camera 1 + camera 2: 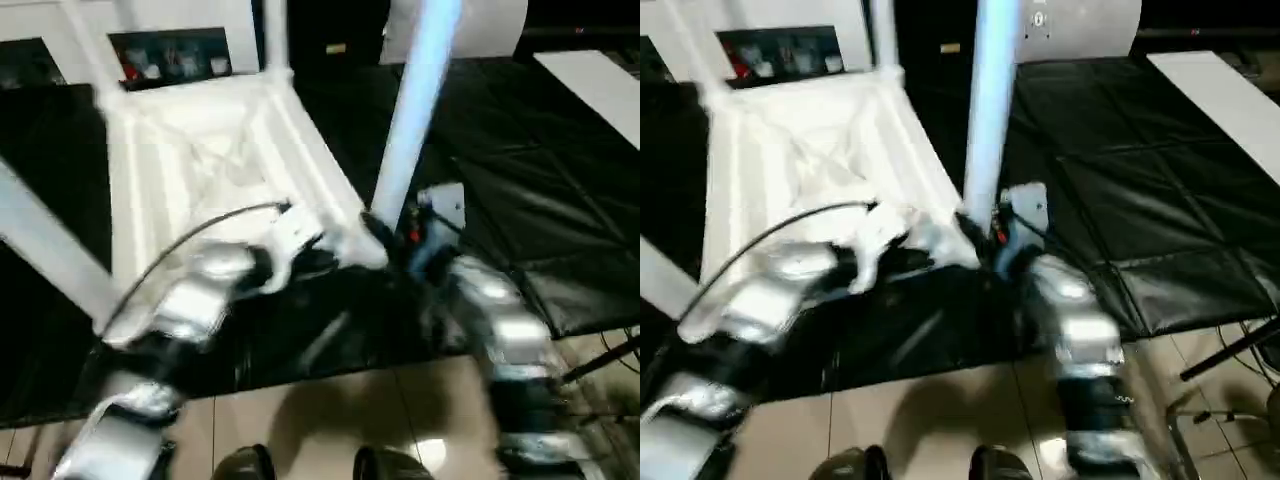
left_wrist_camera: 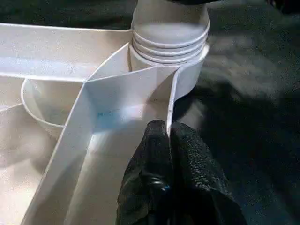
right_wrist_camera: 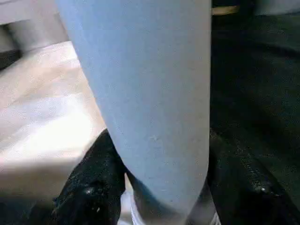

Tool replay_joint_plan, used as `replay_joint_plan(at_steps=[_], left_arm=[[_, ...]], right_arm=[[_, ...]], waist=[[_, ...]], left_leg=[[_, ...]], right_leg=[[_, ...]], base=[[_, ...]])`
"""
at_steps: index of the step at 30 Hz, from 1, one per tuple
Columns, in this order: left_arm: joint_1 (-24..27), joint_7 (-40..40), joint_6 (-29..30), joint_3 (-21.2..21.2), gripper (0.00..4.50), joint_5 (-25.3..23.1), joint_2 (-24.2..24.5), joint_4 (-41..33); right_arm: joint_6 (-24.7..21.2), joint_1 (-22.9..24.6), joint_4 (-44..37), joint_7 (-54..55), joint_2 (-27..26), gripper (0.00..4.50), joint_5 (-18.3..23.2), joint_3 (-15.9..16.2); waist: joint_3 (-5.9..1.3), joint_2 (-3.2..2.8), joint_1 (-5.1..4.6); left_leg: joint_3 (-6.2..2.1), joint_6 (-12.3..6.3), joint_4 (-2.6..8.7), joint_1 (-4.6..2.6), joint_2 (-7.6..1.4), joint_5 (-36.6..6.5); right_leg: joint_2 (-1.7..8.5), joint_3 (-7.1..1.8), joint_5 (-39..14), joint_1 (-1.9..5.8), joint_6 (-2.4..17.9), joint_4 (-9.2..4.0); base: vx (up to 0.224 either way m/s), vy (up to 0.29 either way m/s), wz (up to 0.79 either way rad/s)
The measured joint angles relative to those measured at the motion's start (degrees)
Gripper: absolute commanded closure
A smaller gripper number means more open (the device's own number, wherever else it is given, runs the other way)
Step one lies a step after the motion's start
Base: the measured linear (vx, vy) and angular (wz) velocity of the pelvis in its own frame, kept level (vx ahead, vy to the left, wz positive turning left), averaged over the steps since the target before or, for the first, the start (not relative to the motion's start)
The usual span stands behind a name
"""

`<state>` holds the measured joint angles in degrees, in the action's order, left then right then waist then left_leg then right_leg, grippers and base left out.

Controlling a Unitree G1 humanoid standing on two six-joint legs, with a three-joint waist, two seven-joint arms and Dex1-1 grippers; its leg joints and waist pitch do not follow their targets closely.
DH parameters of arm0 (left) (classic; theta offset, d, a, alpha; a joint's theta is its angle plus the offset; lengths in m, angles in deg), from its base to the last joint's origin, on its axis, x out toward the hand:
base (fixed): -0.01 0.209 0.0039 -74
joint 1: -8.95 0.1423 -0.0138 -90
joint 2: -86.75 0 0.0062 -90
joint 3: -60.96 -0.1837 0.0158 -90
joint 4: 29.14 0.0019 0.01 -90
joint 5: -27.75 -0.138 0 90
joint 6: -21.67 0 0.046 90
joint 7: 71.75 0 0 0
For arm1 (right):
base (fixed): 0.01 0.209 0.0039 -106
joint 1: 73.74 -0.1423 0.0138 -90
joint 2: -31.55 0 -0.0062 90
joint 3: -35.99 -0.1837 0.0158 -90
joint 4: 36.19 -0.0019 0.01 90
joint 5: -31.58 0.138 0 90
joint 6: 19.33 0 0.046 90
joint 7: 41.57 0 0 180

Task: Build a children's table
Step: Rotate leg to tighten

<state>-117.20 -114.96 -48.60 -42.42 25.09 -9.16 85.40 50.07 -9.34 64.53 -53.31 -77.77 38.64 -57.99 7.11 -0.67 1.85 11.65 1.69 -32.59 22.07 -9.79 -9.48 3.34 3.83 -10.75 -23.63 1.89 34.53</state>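
Your children's table lies upside down on the black work table, filling the upper left of the head view. Your right gripper grasps a leg standing near frame centre. Your left gripper, fingers pressed together, touches a rib beside that corner socket.

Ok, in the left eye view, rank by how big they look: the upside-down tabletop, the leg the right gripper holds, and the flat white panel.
1. tabletop
2. leg, though it is nearer the camera
3. flat white panel, farther off and cut by the edge
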Motion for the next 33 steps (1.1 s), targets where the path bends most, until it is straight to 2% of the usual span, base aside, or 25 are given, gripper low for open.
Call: replay_joint_plan(at_steps=[3,4,9,12,18,24,27,30,32,33], left_arm=[[-0.64,2.13,0.24,0.00,4.50,-0.08,-1.69,0.98],[-0.72,2.13,0.25,0.00,4.50,-0.06,-1.78,0.98],[-0.76,2.05,0.07,-0.08,4.50,-0.15,-1.27,0.73],[-0.32,0.73,-0.92,-0.16,4.50,0.00,0.28,0.29],[3.30,-9.39,-6.44,-0.81,4.50,1.93,8.13,-3.78],[5.37,-21.89,-13.84,-2.44,4.50,4.30,15.53,-4.52],[5.41,-29.12,-16.47,-3.34,4.50,5.45,18.20,-3.94],[4.94,-33.78,-19.24,-4.47,4.50,6.06,18.91,-2.85],[4.79,-35.90,-20.69,-5.70,4.50,6.24,19.08,-2.76],[4.71,-36.61,-21.18,-6.12,4.50,6.31,19.06,-2.72]], right_arm=[[0.97,-0.79,0.68,5.95,-2.26,2.42,-2.15,-0.16],[1.22,-0.78,0.65,6.40,-2.37,1.87,-2.54,-0.05],[2.62,0.14,0.52,5.21,-2.59,1.52,-2.70,0.44],[2.91,1.05,-0.07,0.34,0.20,1.20,-2.24,1.85],[3.40,3.40,-1.42,-23.09,13.38,0.74,3.44,5.52],[3.88,2.48,-1.34,-43.99,23.51,0.66,7.19,8.50],[6.80,1.25,-0.84,-55.04,29.02,0.66,7.85,12.62],[7.83,-0.42,0.52,-62.71,30.44,0.66,8.26,14.59],[7.83,-1.41,1.42,-66.31,30.59,0.66,8.53,15.87],[7.85,-1.51,1.64,-67.41,30.53,0.94,8.83,15.97]], waist=[[0.00,0.00,0.12],[0.00,0.00,0.13],[0.01,-0.01,-0.05],[0.01,-0.01,-0.30],[0.12,-0.17,-0.17],[0.16,-0.18,0.79],[0.20,-0.13,2.04],[0.22,-0.07,3.25],[0.23,-0.06,3.69],[0.25,-0.02,3.86]], left_leg=[[0.00,0.00,0.20,0.00,0.06,-0.01],[0.00,0.00,0.31,0.00,0.09,-0.01],[0.00,-0.04,0.40,0.02,0.09,-0.03],[0.00,-0.04,0.44,0.03,0.05,-0.02],[0.00,-0.28,0.57,0.27,-0.07,0.13],[0.00,-0.31,0.37,0.39,-0.08,0.11],[0.00,-0.36,0.19,0.43,-0.07,0.08],[0.00,-0.44,0.01,0.41,-0.06,0.03],[0.00,-0.48,-0.04,0.42,-0.02,0.00],[0.00,-0.50,-0.06,0.43,-0.01,-0.01]], right_leg=[[0.00,-0.02,0.03,0.10,0.01,-0.29],[0.00,-0.01,0.08,0.14,0.01,-0.43],[0.00,0.00,0.09,0.11,0.01,-0.47],[-0.04,0.02,0.09,0.06,0.01,-0.47],[-0.13,0.11,0.04,-0.26,0.01,-0.45],[-0.12,0.15,0.03,-0.23,0.05,-0.42],[-0.06,0.15,0.03,-0.17,0.05,-0.38],[-0.02,0.14,0.04,-0.06,0.06,-0.36],[0.03,0.14,0.04,-0.02,0.07,-0.36],[0.04,0.13,0.04,-0.01,0.07,-0.36]], base=[[0.000,0.000,0.00],[0.000,0.000,0.00],[0.000,0.000,0.00],[0.000,0.000,0.00],[0.000,0.000,0.00],[0.000,0.000,0.00],[0.000,0.000,0.00],[0.000,0.000,0.00],[0.000,0.000,0.00],[0.000,0.000,0.00]])
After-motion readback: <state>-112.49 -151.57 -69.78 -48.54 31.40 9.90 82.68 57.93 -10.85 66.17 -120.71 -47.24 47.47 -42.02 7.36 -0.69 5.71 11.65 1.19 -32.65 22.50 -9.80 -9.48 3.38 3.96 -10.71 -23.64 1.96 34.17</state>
